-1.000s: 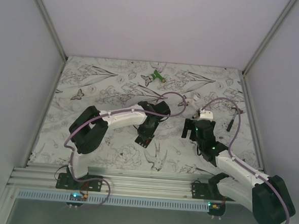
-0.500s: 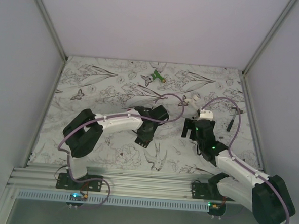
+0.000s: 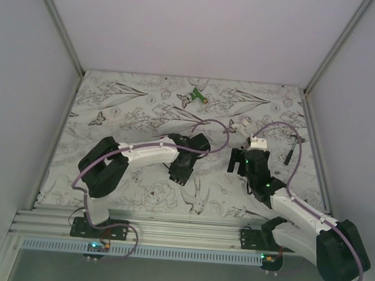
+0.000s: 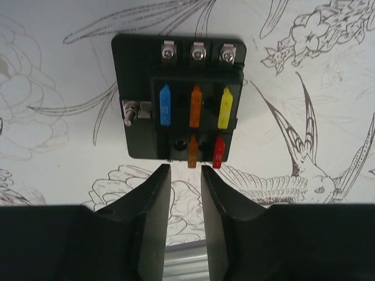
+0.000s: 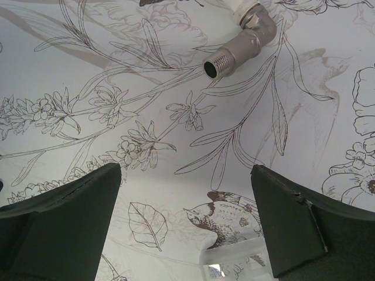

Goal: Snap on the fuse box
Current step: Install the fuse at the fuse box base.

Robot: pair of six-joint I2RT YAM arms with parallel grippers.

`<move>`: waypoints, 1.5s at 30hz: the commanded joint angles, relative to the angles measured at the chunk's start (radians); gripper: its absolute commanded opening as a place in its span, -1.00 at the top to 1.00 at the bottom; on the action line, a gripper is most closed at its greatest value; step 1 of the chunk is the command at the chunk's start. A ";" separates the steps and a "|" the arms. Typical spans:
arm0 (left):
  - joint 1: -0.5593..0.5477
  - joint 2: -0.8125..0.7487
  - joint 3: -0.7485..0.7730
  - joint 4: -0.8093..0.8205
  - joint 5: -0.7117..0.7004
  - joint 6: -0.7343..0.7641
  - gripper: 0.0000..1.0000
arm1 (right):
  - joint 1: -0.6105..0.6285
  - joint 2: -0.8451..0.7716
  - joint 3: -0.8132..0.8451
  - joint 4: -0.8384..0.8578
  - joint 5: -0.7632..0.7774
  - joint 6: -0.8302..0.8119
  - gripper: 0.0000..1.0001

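Observation:
The fuse box lies flat on the patterned mat, a black block with three screws along its far edge and blue, orange, yellow and red fuses in its face. My left gripper hangs just short of its near edge, jaws parted by a narrow gap with nothing between them. From above, the box shows just below the left gripper. My right gripper stands wide open over bare mat, holding nothing, and sits to the right of the box.
A metal elbow fitting lies ahead of the right gripper. A clear plastic piece sits under its jaws. A green-and-white object rests at the back. A hammer with a dark handle lies by the right edge.
The left jaws have parted a little from shut. The left arm's elbow has sunk and shifted left, with the gripper staying by the fuse box. The right arm has not moved.

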 commanded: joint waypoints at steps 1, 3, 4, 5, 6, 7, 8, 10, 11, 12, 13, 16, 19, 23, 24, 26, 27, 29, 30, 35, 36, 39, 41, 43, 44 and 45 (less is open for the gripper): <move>-0.003 -0.057 0.021 -0.092 0.020 -0.007 0.34 | -0.009 -0.004 0.032 0.025 0.000 -0.007 -0.99; 0.001 -0.082 0.037 -0.097 0.018 -0.001 0.27 | -0.008 -0.005 0.032 0.025 0.001 -0.006 -0.99; 0.005 -0.097 0.046 -0.099 0.018 0.001 0.23 | -0.009 -0.005 0.032 0.025 0.001 -0.006 -0.99; 0.011 -0.111 0.050 -0.100 0.016 0.005 0.19 | -0.009 -0.003 0.032 0.025 0.000 -0.006 -0.99; 0.019 -0.124 0.054 -0.099 0.014 0.008 0.13 | -0.009 -0.004 0.032 0.025 0.000 -0.007 -0.99; 0.030 -0.133 0.056 -0.100 0.009 0.013 0.06 | -0.009 -0.004 0.032 0.025 0.000 -0.006 -0.99; 0.045 -0.140 0.060 -0.100 0.000 0.019 -0.02 | -0.009 -0.004 0.032 0.024 0.000 -0.007 -0.99; 0.081 -0.146 0.064 -0.099 -0.027 0.028 -0.08 | -0.009 -0.002 0.032 0.025 0.000 -0.008 -0.99; 0.102 -0.144 0.073 -0.099 -0.037 0.033 -0.09 | -0.009 -0.001 0.032 0.026 0.000 -0.007 -0.99; 0.126 -0.136 0.082 -0.098 -0.048 0.036 -0.11 | -0.008 0.000 0.032 0.026 0.000 -0.007 -0.99; 0.156 -0.125 0.093 -0.099 -0.053 0.040 -0.14 | -0.008 0.002 0.034 0.026 0.000 -0.007 -0.99; 0.219 -0.078 0.127 -0.083 -0.067 0.055 -0.17 | -0.009 0.006 0.034 0.026 0.000 -0.007 -0.99; 0.278 -0.022 0.157 -0.056 -0.064 0.089 -0.17 | -0.009 0.009 0.036 0.028 -0.001 -0.007 -0.99; 0.361 0.067 0.192 -0.020 -0.034 0.109 -0.12 | -0.009 0.013 0.036 0.033 -0.006 -0.007 -0.99; 0.380 0.084 0.204 -0.017 -0.029 0.103 -0.10 | -0.010 0.015 0.036 0.034 -0.007 -0.007 -0.99; 0.412 0.119 0.224 -0.005 -0.027 0.082 -0.09 | -0.009 0.021 0.035 0.036 -0.010 -0.007 -0.99; 0.428 0.133 0.240 0.003 -0.026 0.067 -0.09 | -0.009 0.026 0.036 0.039 -0.011 -0.007 -0.99; 0.447 0.165 0.265 0.014 -0.027 0.054 -0.10 | -0.009 0.035 0.038 0.042 -0.015 -0.007 -0.99; 0.453 0.181 0.279 0.020 -0.029 0.045 -0.09 | -0.009 0.041 0.039 0.042 -0.016 -0.008 -0.99; 0.480 0.259 0.337 0.027 -0.050 -0.018 -0.06 | -0.009 0.057 0.040 0.049 -0.020 -0.007 -0.99; 0.483 0.272 0.344 0.027 -0.054 -0.029 -0.04 | -0.009 0.060 0.040 0.050 -0.021 -0.006 -0.99; 0.487 0.297 0.362 0.028 -0.071 -0.061 0.00 | -0.009 0.064 0.040 0.053 -0.023 -0.006 -0.99; 0.487 0.306 0.365 0.028 -0.087 -0.077 0.04 | -0.009 0.069 0.041 0.055 -0.024 -0.006 -0.99; 0.487 0.310 0.364 0.026 -0.103 -0.092 0.11 | -0.009 0.072 0.042 0.054 -0.026 -0.006 -0.99; 0.487 0.312 0.360 0.026 -0.112 -0.100 0.14 | -0.009 0.072 0.042 0.054 -0.026 -0.007 -0.99; 0.487 0.312 0.357 0.026 -0.116 -0.104 0.17 | -0.009 0.072 0.042 0.055 -0.026 -0.007 -0.99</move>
